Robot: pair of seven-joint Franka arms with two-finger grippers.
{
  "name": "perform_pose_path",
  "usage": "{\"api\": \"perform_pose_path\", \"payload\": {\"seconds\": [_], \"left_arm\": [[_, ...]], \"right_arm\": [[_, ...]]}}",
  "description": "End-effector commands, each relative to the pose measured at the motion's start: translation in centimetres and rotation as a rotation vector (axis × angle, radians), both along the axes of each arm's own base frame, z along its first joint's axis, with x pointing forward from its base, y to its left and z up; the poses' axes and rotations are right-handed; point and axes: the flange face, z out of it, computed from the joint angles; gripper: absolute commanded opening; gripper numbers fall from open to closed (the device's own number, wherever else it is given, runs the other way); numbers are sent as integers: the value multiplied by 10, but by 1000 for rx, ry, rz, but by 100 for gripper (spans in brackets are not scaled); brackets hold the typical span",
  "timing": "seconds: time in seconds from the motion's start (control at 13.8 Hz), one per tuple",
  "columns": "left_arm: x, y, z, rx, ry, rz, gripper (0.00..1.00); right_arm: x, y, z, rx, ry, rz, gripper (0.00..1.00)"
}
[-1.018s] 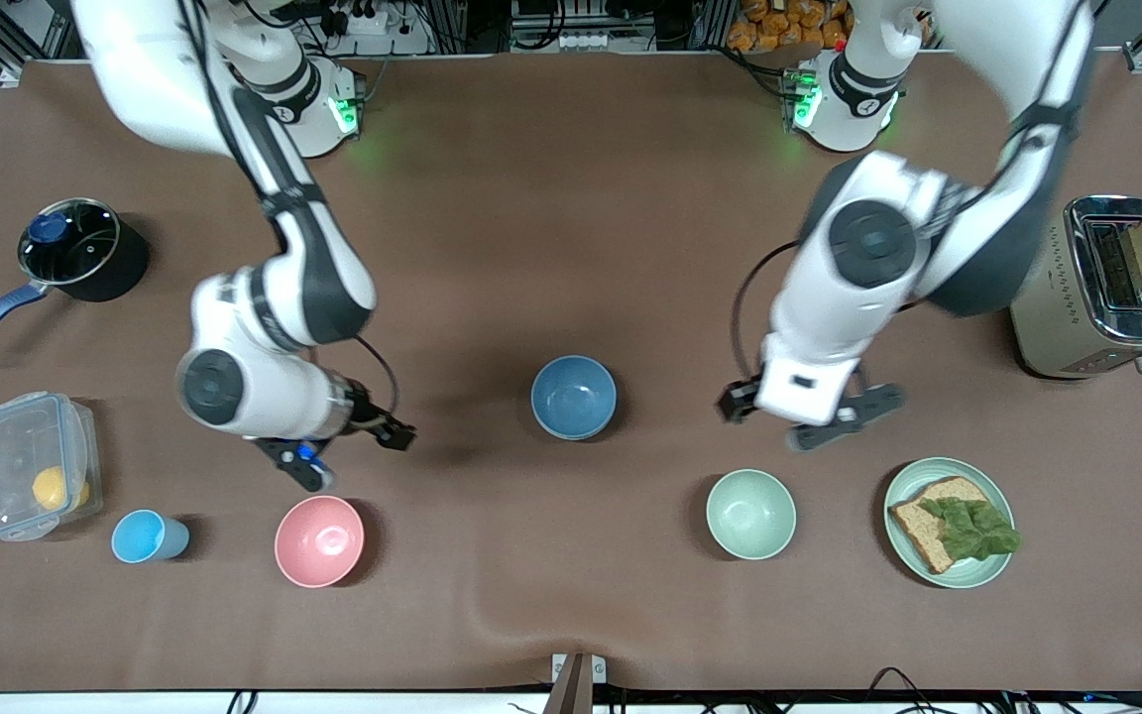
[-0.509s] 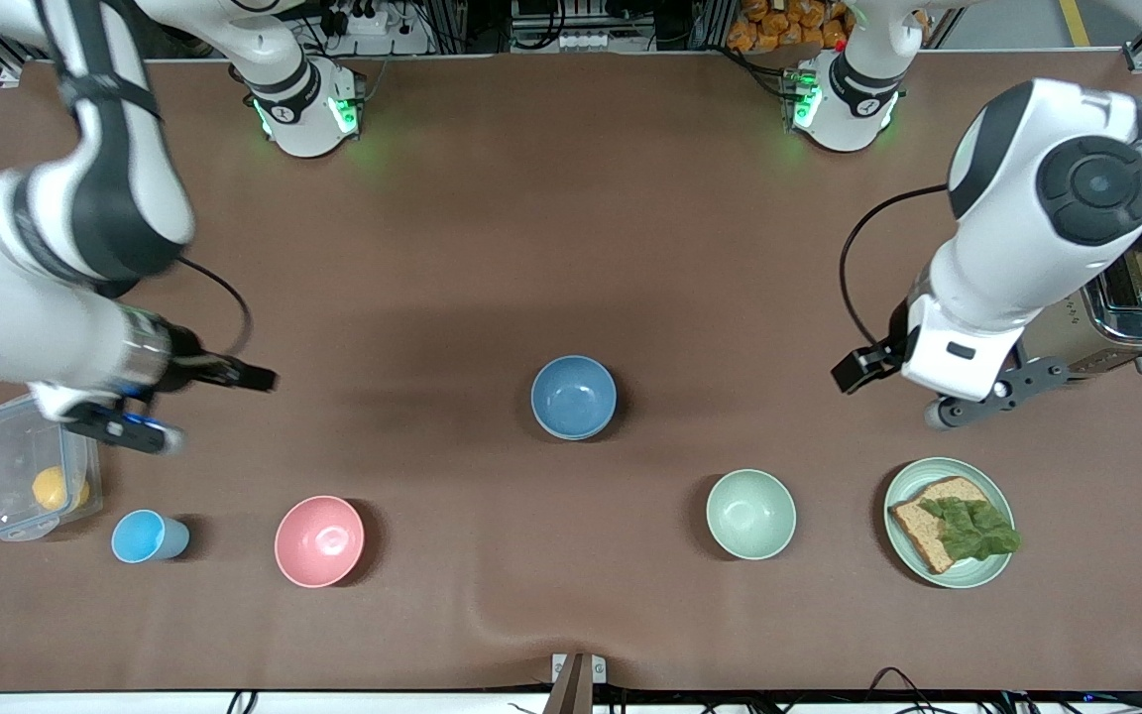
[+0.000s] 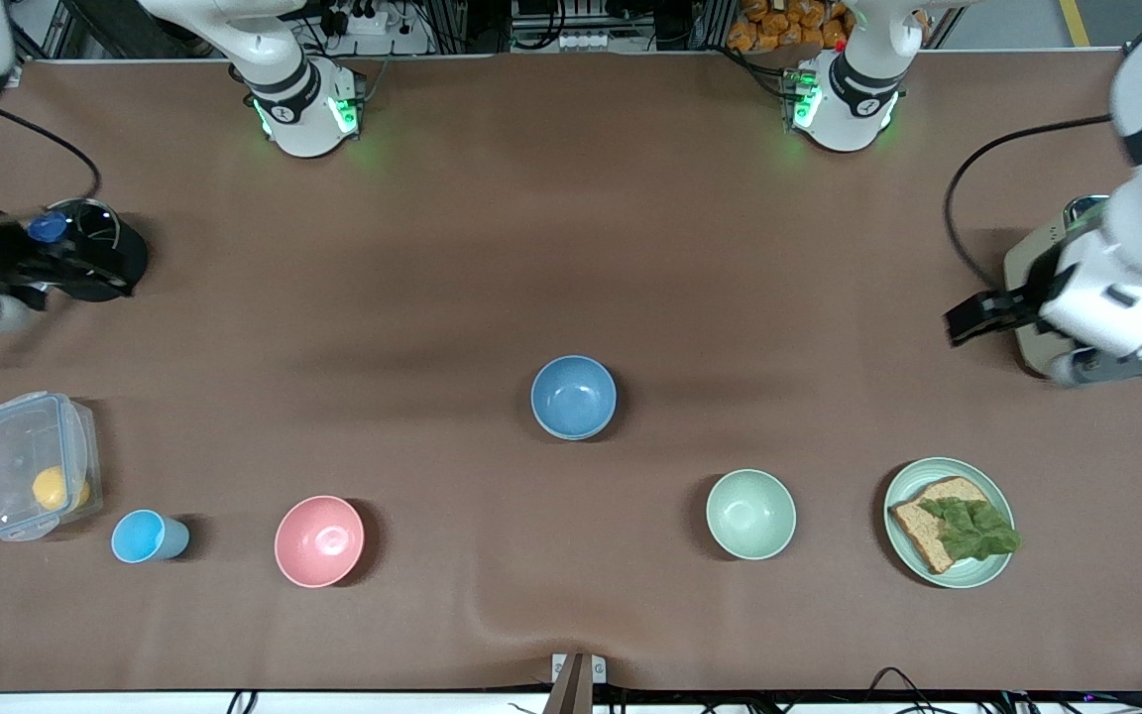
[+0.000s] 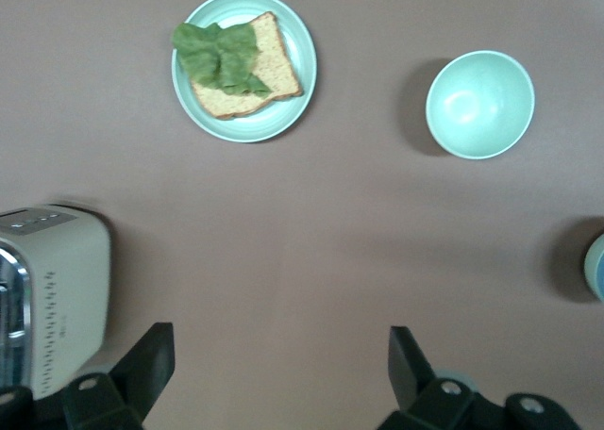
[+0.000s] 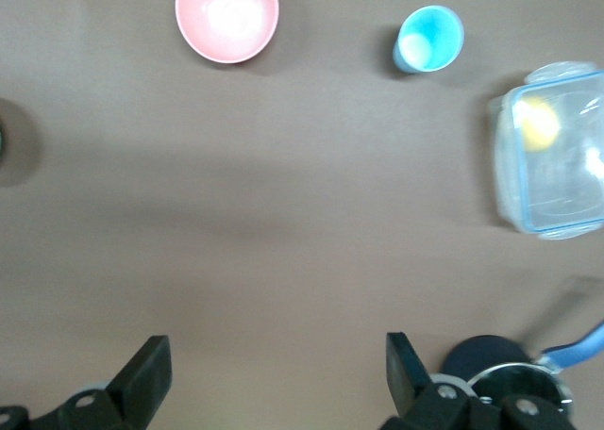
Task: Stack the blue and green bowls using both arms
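Note:
The blue bowl (image 3: 574,397) sits upright in the middle of the table. The green bowl (image 3: 750,514) stands nearer the front camera, toward the left arm's end, apart from the blue one. My left gripper (image 3: 1052,342) hangs open and empty over the table beside the toaster. In the left wrist view, the left gripper (image 4: 280,364) holds nothing, with the green bowl (image 4: 479,104) well off and an edge of the blue bowl (image 4: 596,270) showing. My right gripper (image 3: 31,288) is open over the pot at the right arm's end. The right gripper (image 5: 276,364) has only bare cloth between its fingers.
A toaster (image 3: 1027,268) and a plate (image 3: 987,575) with bread and lettuce lie at the left arm's end. A black pot (image 3: 95,253), a clear lidded container (image 3: 31,466), a blue cup (image 3: 147,535) and a pink bowl (image 3: 319,540) lie toward the right arm's end.
Both arms have swung outward from near the table's middle toward their own ends of the table. Both grippers stayed open. Neither bowl has moved.

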Motion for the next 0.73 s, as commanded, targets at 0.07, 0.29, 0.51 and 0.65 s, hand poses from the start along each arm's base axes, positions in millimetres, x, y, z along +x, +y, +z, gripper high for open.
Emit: {"api": "perform_pose_path", "payload": {"seconds": [0.07,0.29,0.51,0.65], "left_arm": [[-31,52,24,-34,15,-96,100],[-40,65,31,-55,30,-123,100],[-44,68,33,-57,50,-135,100],[-50,70,37,-57,50,-151,100]], "right_arm": [[-16,3,11,-45,-13,9,100],[-20,3,19,-48,-26,-34,100],[-24,2,24,-49,-22,-86,100],[-24,4,25,-47,-24,-122,100]]}}
